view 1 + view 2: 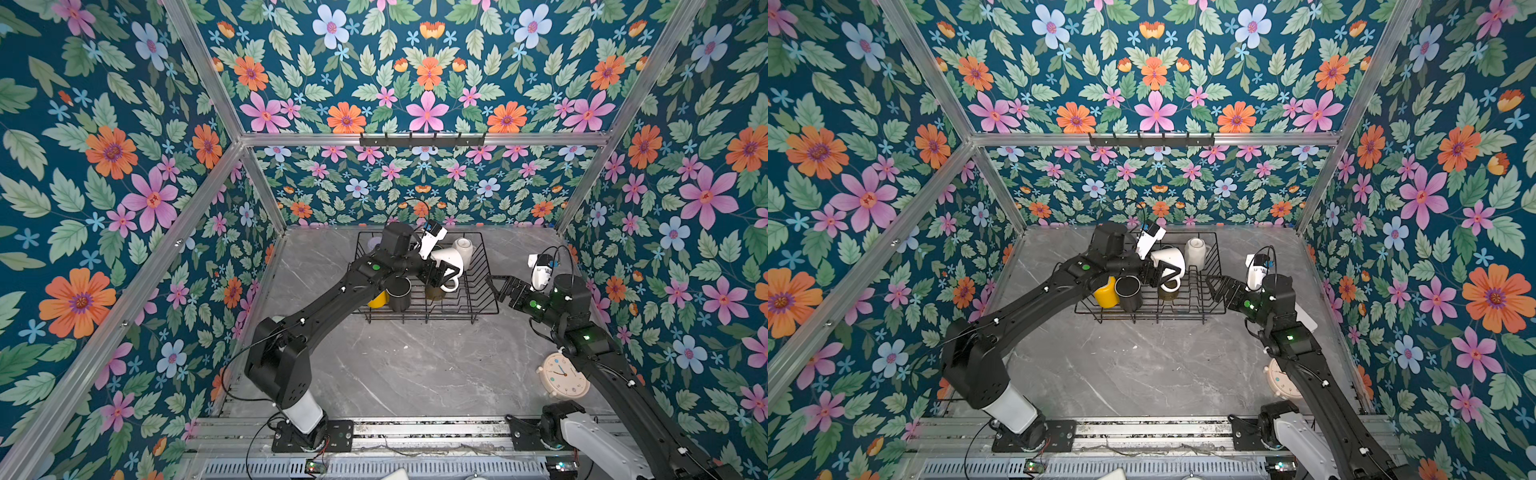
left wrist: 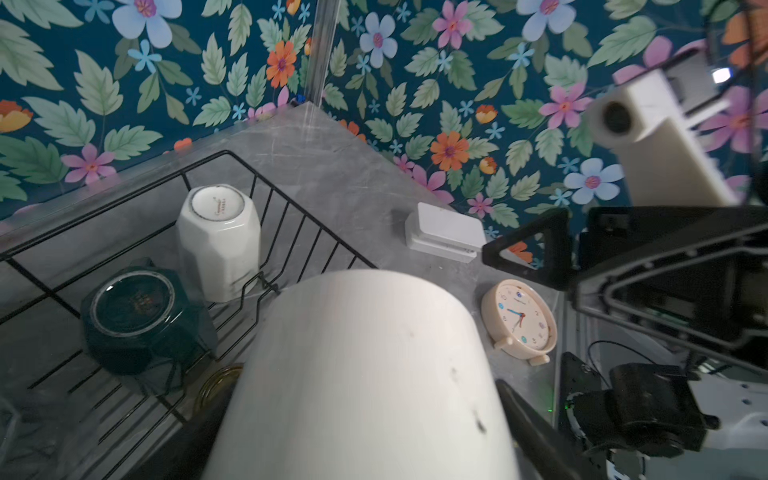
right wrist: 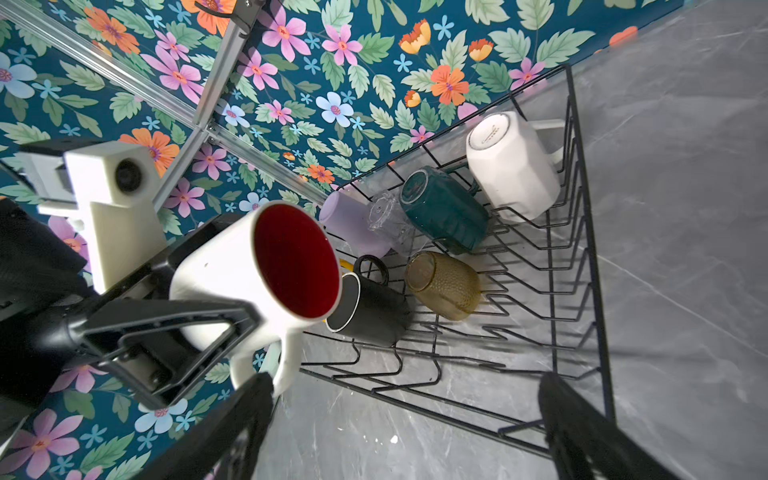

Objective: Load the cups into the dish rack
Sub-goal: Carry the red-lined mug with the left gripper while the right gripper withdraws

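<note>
Filling my left wrist view is the red-lined mug (image 2: 365,374). The left tool (image 1: 446,272) is grasping it by the body, one finger on each side. It hangs on its side above the rack (image 1: 482,266), with its red mouth turned toward the right arm and its handle pointing down over the olive glass (image 1: 434,293). In my right wrist view the handle ends right by one finger (image 3: 245,419) of the right tool (image 1: 493,287); I cannot tell whether they touch. That tool is released, jaws spread wide with nothing between them, hovering just outside the rack's right side.

Inside the rack, the olive glass lies tipped over near the middle. Just beside it toward the left is the black mug (image 3: 370,307), leaning, and past that the yellow mug (image 1: 1105,293) at the rack's front left. Along the far side I see the lilac tumbler (image 3: 353,224), the clear glass (image 3: 386,216) and the teal mug (image 3: 444,212). The faceted mug (image 3: 511,166) is in the far right corner. Both it and the teal mug are bottoms up.

The rack sits on the table (image 1: 415,374), at the middle of its far edge. A pale block (image 2: 444,232) lies between the rack and the right edge. The clock (image 1: 563,374) stands near the right edge toward the front, partly behind the right arm.
</note>
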`<state>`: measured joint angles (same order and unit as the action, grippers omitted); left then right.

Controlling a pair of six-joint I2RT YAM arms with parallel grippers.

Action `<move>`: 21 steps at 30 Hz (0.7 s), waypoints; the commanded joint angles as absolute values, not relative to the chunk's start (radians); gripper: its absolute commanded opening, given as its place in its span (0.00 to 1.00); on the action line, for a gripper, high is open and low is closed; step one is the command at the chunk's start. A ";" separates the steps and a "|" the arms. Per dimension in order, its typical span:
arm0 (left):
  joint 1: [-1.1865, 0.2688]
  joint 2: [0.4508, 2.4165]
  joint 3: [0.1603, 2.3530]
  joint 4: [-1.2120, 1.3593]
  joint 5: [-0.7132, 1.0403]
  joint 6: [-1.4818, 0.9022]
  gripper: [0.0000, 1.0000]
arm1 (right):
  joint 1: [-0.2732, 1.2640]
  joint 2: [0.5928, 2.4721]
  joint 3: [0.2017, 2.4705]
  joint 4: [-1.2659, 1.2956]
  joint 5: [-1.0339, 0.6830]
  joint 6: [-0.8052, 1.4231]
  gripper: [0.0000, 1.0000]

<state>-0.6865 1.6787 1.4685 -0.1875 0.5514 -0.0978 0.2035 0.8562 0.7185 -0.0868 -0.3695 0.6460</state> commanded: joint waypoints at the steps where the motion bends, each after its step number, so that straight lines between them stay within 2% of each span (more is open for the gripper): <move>1: -0.711 1.742 1.567 -0.320 0.471 -0.040 0.00 | 0.194 0.836 0.705 -0.096 -0.336 0.642 0.99; 8: -0.744 1.932 1.805 -0.511 0.408 0.006 0.00 | 0.186 0.796 0.676 -0.114 -0.322 0.641 0.99; 21: -0.781 2.166 2.084 -0.723 0.282 0.059 0.00 | 0.179 0.732 0.637 -0.155 -0.318 0.641 0.99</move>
